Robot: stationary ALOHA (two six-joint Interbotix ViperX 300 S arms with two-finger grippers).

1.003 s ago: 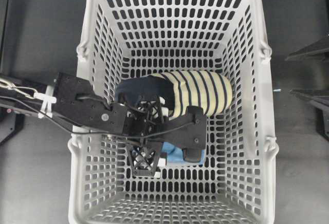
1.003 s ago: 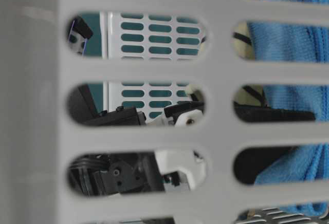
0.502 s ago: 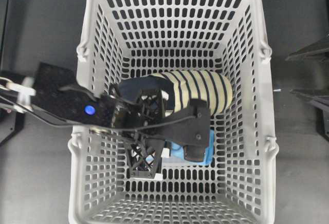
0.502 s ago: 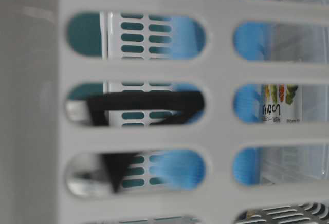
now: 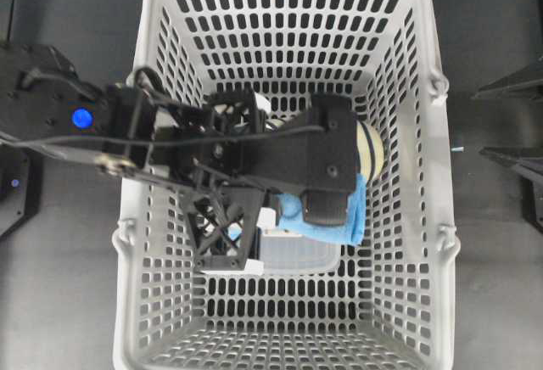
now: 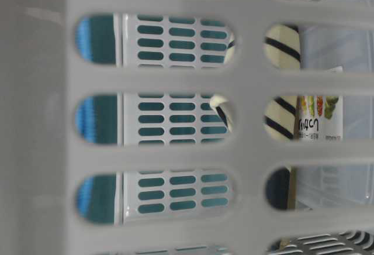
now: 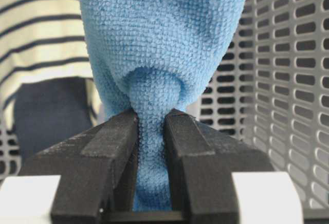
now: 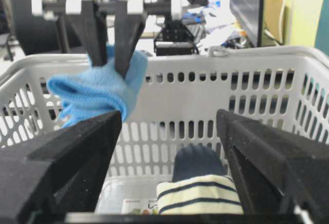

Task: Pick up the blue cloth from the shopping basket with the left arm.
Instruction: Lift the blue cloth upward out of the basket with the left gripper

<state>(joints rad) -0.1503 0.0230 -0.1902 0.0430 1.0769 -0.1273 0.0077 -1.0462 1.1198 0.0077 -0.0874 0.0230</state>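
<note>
Left wrist: hand point(image 7: 151, 126) pinches blue cloth point(image 7: 159, 44).

One large light-grey plastic shopping basket with slotted walls point(image 5: 165, 64). Inside its footprint, three loose things — one small light-blue microfibre cloth point(image 5: 346, 217), one navy and cream striped slipper point(image 5: 370, 151), and one clear plastic lidded box with a printed label point(image 5: 293, 253). Two black robot grippers show: one left gripper point(image 7: 151, 131) with two flat fingers, and one right gripper point(image 8: 169, 152), also with two fingers. One blue indicator light point(image 5: 81, 118) glows on the left arm — a single dot.
</note>
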